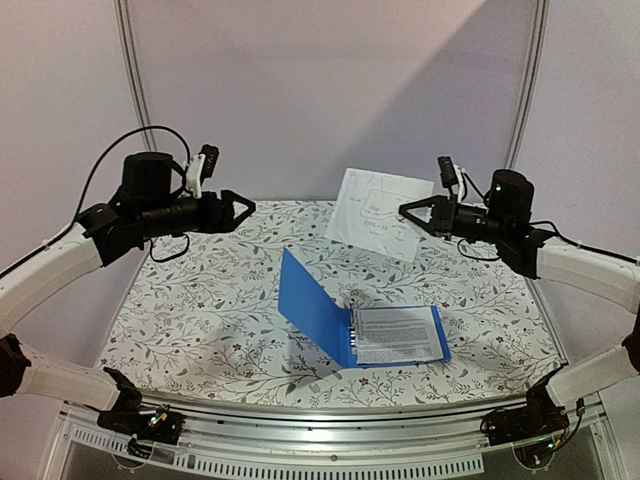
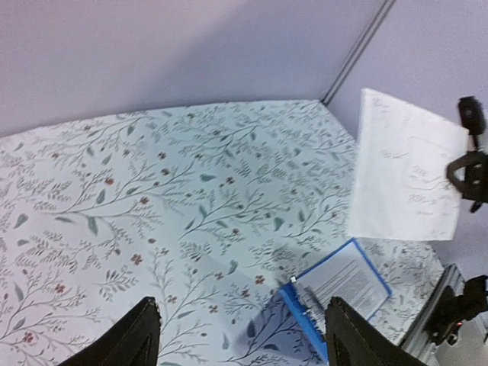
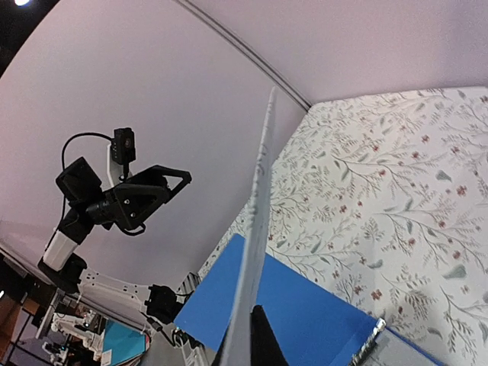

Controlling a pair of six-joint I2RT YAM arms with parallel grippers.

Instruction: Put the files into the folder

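Nearest, the bright blue stiff ring binder [image 1: 318, 312] lies open on the floral cloth [image 1: 200, 300] with one printed white sheet [image 1: 398, 333] already inside, while the right gripper [image 1: 406, 210] pinches a second sleeved sheet [image 1: 362, 205] aloft, not yet filed; the left gripper [image 1: 247, 208] gapes wide, empty.

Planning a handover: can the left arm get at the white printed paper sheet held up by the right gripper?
Probably yes. The left gripper is open and empty, with only open air between it and the white printed paper sheet clamped in the right gripper.
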